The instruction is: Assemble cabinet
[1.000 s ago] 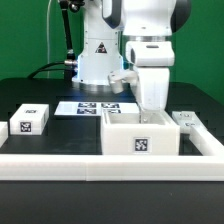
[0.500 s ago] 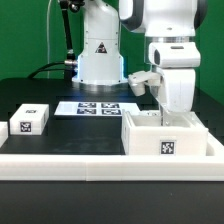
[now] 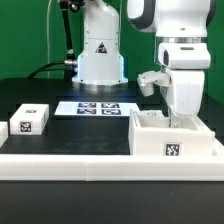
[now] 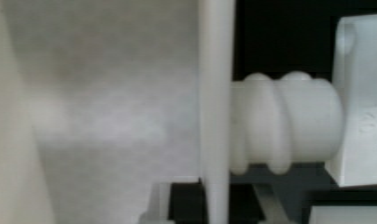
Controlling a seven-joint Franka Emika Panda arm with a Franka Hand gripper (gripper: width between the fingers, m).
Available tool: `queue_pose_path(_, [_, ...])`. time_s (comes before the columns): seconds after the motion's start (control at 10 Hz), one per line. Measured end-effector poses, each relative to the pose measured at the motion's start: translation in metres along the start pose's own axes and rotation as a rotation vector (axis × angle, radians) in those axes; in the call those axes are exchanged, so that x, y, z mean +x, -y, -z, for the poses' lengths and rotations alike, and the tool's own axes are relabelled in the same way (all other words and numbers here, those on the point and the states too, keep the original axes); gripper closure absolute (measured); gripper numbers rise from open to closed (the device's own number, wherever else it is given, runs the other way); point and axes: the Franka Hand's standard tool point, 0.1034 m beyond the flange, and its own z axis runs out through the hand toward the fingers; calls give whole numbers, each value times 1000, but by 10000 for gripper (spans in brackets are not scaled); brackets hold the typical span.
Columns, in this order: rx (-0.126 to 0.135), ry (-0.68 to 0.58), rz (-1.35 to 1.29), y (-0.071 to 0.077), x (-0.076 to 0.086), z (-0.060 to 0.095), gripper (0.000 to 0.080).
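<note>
Arm (image 3: 172,20) reached over to the exterior view's right, towards the near side, with the base standing far back at centre. Wrist was vertical and the hand pointed straight down. Gripper (image 3: 181,120) was set low, fingertips sunk out of sight. Jaws were closed narrow, pinched on a thin upright wall of the cabinet (image 3: 170,148).

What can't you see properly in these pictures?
Exterior view: fingertips of the gripper, hidden behind the wall of the cabinet.
Exterior view: a white cube, cut off by the picture's left edge.
Wrist view: too close and blurry; the ribbed white thing is unclear.
</note>
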Motion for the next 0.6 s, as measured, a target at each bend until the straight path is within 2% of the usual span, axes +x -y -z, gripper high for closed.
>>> queue_pose_path(0.3, [0, 0, -4, -2, 1, 0, 764])
queue_pose_path(0.4, [0, 0, -5, -2, 0, 0, 682])
queue_pose_path(0.5, [0, 0, -5, -2, 0, 0, 682])
queue_pose_path(0.6, [0, 0, -6, -2, 0, 0, 546])
